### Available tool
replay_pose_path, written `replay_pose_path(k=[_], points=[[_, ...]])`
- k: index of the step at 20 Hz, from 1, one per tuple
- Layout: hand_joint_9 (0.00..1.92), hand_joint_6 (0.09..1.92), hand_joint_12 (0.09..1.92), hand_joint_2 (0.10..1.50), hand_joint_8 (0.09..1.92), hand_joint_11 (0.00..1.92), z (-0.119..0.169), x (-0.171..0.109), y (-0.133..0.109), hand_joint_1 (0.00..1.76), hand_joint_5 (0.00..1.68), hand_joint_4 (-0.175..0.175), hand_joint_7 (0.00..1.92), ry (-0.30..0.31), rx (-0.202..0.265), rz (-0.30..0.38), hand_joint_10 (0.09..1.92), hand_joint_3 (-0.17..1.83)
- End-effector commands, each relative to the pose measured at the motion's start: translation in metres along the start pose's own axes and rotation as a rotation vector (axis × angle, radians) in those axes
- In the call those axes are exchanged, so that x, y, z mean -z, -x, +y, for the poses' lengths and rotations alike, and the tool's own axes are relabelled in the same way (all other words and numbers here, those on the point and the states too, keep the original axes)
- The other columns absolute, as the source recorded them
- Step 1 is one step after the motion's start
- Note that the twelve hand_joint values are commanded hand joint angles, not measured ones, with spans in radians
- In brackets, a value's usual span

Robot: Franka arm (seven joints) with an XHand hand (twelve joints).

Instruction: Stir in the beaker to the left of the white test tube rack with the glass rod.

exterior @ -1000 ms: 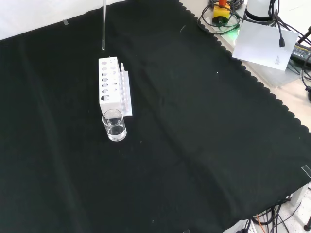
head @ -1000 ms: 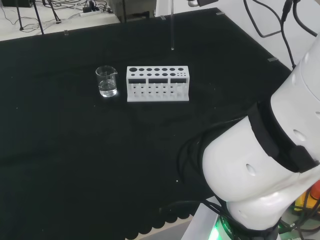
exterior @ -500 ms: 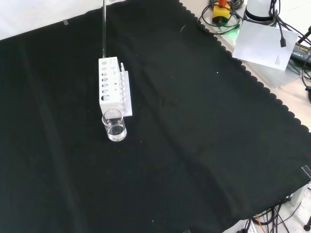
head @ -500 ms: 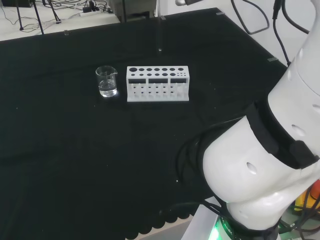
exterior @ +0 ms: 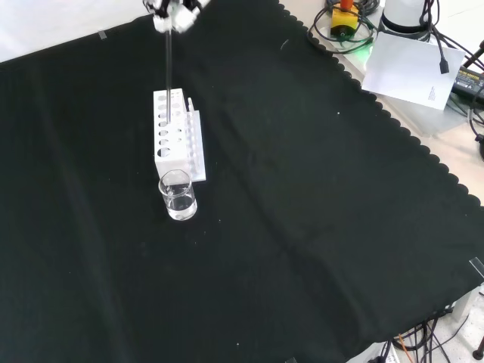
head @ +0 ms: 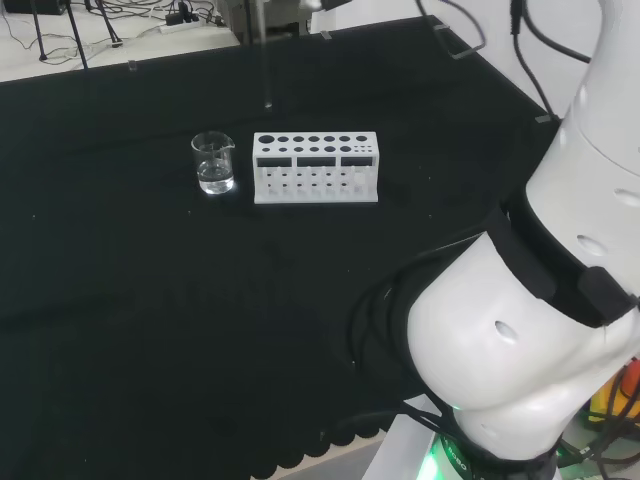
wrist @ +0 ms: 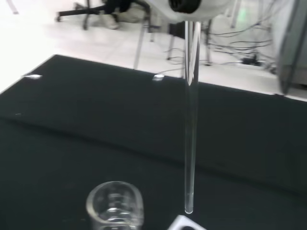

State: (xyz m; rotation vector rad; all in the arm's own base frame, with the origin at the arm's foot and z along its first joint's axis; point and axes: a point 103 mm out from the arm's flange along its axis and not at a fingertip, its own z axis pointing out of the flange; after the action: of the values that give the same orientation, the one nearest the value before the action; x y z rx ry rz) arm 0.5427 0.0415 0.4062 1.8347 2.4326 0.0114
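Note:
A small clear beaker (head: pixel 213 165) with some clear liquid stands just left of the white test tube rack (head: pixel 316 168) in the head view. In the front view the beaker (exterior: pixel 178 196) stands nearer than the rack (exterior: pixel 175 133). The hand (exterior: pixel 175 10) is at the front view's top, shut on the upper end of a glass rod (exterior: pixel 168 68) that hangs upright over the rack. In the head view the rod (head: pixel 265 62) ends in the air beyond the rack's left end. The wrist view has the rod (wrist: pixel 190 120) hanging beside and above the beaker (wrist: pixel 115 211), outside it.
The arm's white links (head: pixel 520 330) stand at the head view's right. In the front view the cloth's scalloped edge (exterior: pixel 423 151) runs down the right, with a white sheet (exterior: pixel 414 69) and cables beyond it. Bare black cloth (exterior: pixel 302 227) spreads around the rack and beaker.
The rod has moved left in the head view, from beyond the rack's right part to beyond its left end, closer to the beaker. The hand has come into the front view's top.

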Motion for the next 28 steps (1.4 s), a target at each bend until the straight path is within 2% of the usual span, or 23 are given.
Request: replay_pose_path(k=[1, 5, 9, 17, 28], points=[[1.55, 0.46, 1.17, 1.07, 1.16, 1.38, 0.019, -0.006, -0.038, 1.3, 1.12, -0.175, 1.08, 0.009, 0.101, 0.031, 0.94, 0.01], [1.55, 0.46, 1.17, 1.07, 1.16, 1.38, 0.025, -0.012, -0.054, 1.3, 1.12, -0.175, 1.08, 0.019, 0.155, 0.043, 0.94, 0.01], [1.55, 0.46, 1.17, 1.07, 1.16, 1.38, 0.035, -0.021, -0.063, 1.3, 1.12, -0.175, 1.08, 0.014, 0.184, 0.047, 0.94, 0.01], [1.55, 0.46, 1.17, 1.07, 1.16, 1.38, 0.054, -0.046, -0.053, 1.3, 1.12, -0.175, 1.08, -0.011, 0.196, 0.077, 0.94, 0.0], [1.55, 0.45, 1.17, 1.07, 1.16, 1.39, 0.073, -0.081, -0.043, 1.3, 1.12, -0.175, 1.08, -0.048, 0.205, 0.08, 0.94, 0.0]])
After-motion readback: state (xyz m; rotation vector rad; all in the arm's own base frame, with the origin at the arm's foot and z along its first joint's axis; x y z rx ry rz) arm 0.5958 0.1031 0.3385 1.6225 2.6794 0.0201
